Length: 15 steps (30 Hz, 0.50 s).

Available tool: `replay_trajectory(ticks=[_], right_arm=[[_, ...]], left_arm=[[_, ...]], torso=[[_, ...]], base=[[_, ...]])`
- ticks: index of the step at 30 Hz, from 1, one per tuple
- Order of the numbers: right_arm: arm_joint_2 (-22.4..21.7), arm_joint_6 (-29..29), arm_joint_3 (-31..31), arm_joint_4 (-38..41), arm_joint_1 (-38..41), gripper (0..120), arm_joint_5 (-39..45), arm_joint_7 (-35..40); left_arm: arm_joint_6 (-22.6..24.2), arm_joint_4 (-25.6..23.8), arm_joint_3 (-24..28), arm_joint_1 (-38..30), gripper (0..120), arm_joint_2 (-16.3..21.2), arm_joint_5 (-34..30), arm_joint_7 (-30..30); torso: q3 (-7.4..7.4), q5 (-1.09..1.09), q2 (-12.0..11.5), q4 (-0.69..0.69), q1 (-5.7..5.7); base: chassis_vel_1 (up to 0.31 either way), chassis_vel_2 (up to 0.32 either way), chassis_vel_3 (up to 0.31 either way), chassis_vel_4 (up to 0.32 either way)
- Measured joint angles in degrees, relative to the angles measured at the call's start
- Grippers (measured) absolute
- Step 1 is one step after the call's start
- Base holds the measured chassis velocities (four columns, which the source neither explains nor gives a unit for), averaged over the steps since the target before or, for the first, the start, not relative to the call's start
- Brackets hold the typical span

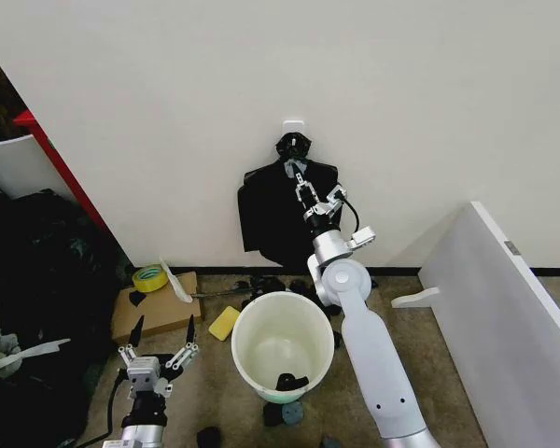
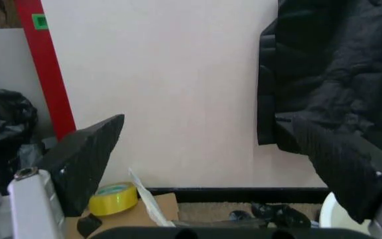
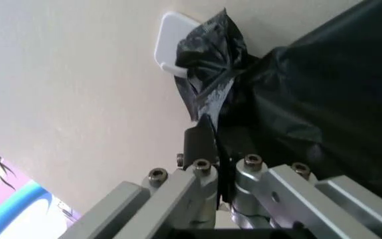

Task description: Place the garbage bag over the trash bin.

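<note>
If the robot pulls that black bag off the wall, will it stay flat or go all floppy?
Probably floppy: the black bag hangs limp and creased from the hook. Its glossy film looks thin, so likely light and slippery. The right pincer is shut on it.

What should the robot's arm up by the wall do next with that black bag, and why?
Probably pull gently down and away from the wall. The right tool looks shut on the hanging black bag just below its knot, which sits on the white hook, and the white trash bin stands open below. The left tool is open beside the bin.
</note>
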Motion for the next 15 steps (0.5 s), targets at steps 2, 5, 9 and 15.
replay_trajectory(ticks=[2, 5, 9, 15], right_arm=[[-0.63, 0.23, -0.51, 0.6, -1.16, 0, -1.21, -0.33], [-1.9, 0.89, -1.2, 1.57, -3.89, 0, -5.11, -1.94], [-3.45, 1.46, -1.44, 3.82, -7.4, 0, -8.62, -2.84], [-6.69, 4.26, -3.13, 8.69, -14.13, 0, -17.52, -1.76]], left_arm=[[-0.01, 0.0, 0.0, 0.0, 99, -0.05, 0.0, -0.03], [-0.01, 0.03, 0.24, -0.24, 99, -0.07, 0.02, -0.05], [0.02, 0.28, 0.64, -0.56, 100, -0.2, 0.17, -0.05], [0.03, 0.68, 0.94, -0.82, 99, -0.19, 0.29, -0.05]], torso=[[0.0, 0.0, 0.0, 0.0, 0.0], [0.0, 0.01, 0.0, 0.0, 0.0], [0.0, 0.01, 0.0, -0.01, 0.0], [0.0, 0.02, 0.01, 0.0, 0.0]], base=[[0.0, 0.0, 0.0, 0.0], [0.0, 0.0, 0.0, 0.0], [0.0, 0.0, 0.0, 0.0], [0.0, 0.0, 0.0, 0.0]])
